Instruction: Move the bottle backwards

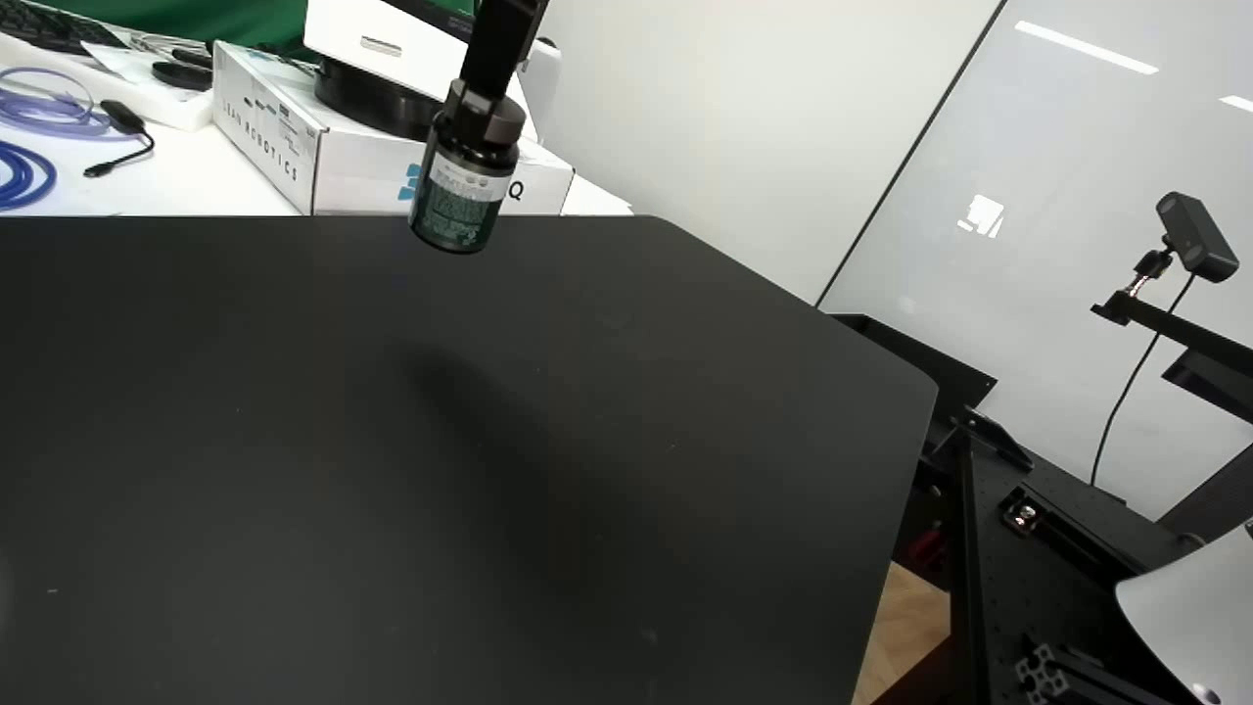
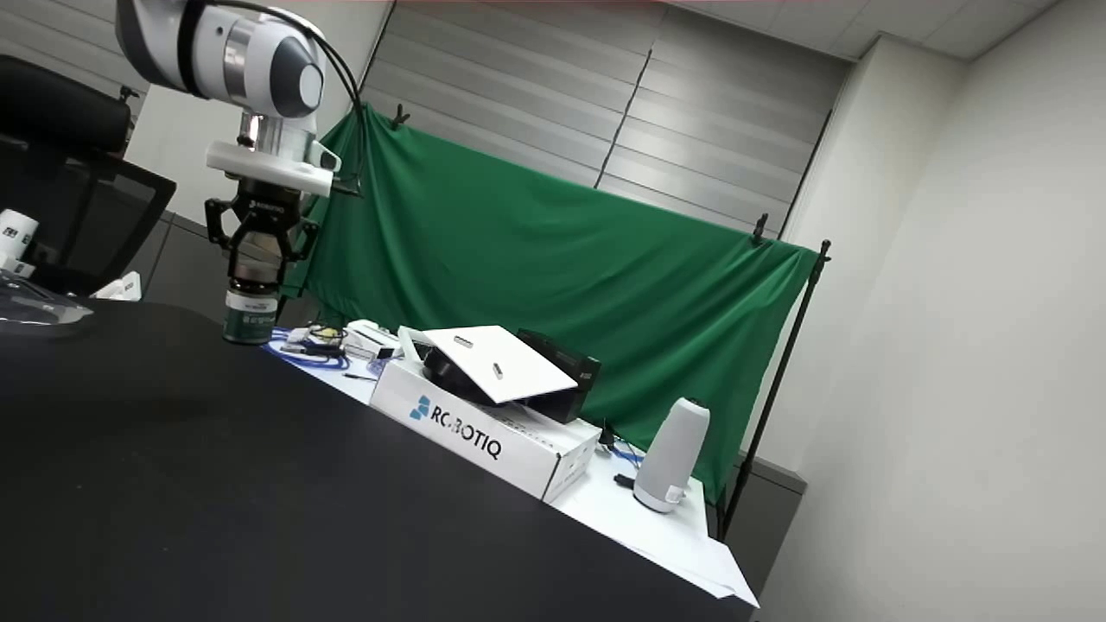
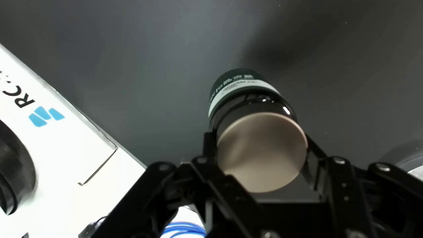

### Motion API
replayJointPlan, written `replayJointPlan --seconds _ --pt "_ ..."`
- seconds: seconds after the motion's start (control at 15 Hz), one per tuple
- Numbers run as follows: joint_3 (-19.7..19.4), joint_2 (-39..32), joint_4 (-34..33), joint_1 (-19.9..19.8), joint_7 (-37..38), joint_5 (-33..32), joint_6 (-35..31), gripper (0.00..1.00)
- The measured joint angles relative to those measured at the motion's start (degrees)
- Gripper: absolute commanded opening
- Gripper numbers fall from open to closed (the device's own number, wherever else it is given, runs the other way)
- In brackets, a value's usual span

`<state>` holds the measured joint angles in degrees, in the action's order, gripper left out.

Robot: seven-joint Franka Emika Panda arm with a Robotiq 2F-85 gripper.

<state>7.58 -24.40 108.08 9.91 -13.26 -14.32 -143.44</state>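
The bottle (image 1: 458, 201) is small dark glass with a green label, a white band and a brown cap. In both exterior views it hangs below my gripper, held above the black table (image 1: 587, 470); its shadow lies on the table apart from it. My gripper (image 2: 257, 263) points down and is shut on the cap of the bottle (image 2: 251, 318). In the wrist view the fingers of the gripper (image 3: 261, 148) press on both sides of the cap of the bottle (image 3: 243, 87). The bottle's underside is hidden there.
A white box (image 1: 269, 132) with a tilted white plate on it stands on a white table beyond the black table's edge. Blue cables (image 1: 22, 176) lie beside it. A clear plastic bag (image 2: 39, 307) lies on the black table. A camera (image 1: 1196, 237) stands on an arm.
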Motion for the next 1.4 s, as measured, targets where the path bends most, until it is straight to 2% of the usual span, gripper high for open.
replayJointPlan --seconds 0.53,1.27,1.33,1.4 --pt "3.03 -13.36 -11.94 0.51 -4.65 3.22 0.95 0.36" --pt "4.42 -19.58 -17.37 0.75 -7.17 4.43 4.12 0.36" --pt "4.49 -19.83 -17.52 0.75 -7.21 4.43 4.28 0.86" --pt "4.55 -20.0 -17.79 0.76 -7.22 4.43 4.48 0.87"
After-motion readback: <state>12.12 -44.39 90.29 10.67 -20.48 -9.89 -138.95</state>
